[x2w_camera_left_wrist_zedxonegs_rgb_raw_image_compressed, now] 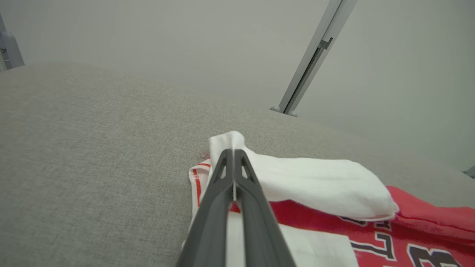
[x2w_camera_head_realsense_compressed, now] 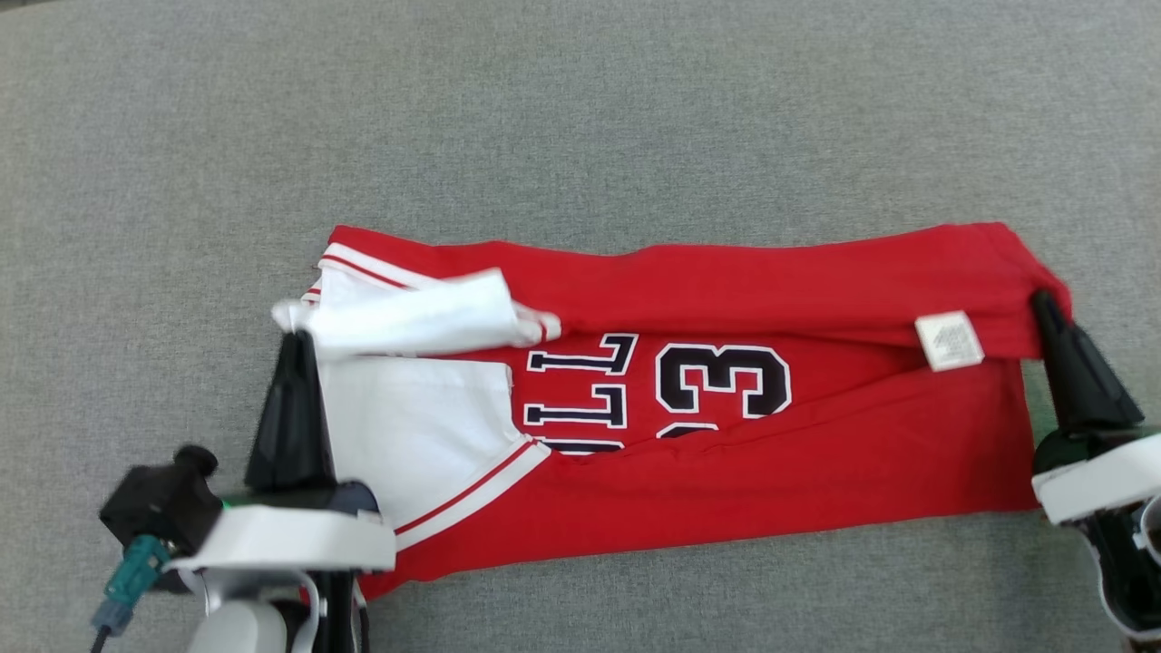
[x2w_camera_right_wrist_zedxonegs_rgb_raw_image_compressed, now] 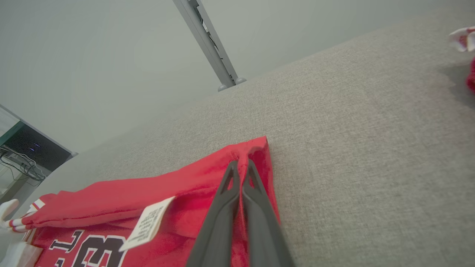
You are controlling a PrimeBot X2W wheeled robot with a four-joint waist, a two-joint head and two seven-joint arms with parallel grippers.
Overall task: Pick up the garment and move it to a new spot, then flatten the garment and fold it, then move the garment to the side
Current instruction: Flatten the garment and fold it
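Two sets of jaws closed on the red garment [x2w_camera_head_realsense_compressed: 726,472], our left jaws pinching its white sleeve [x2w_camera_left_wrist_zedxonegs_rgb_raw_image_compressed: 304,181], our right jaws its far red corner, garment lying part-folded along the grey counter [x2w_camera_head_realsense_compressed: 580,118], white care tag [x2w_camera_head_realsense_compressed: 949,341] showing near our right, slanted metal post [x2w_camera_left_wrist_zedxonegs_rgb_raw_image_compressed: 313,55] beyond.

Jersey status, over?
Left gripper shut on sleeve, right gripper shut on hem. Jersey top edge folded over. Label sticking out.

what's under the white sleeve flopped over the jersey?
The white sleeve rests on the red jersey; black lettering pokes out beside it. Whatever print continues beneath the sleeve is covered.
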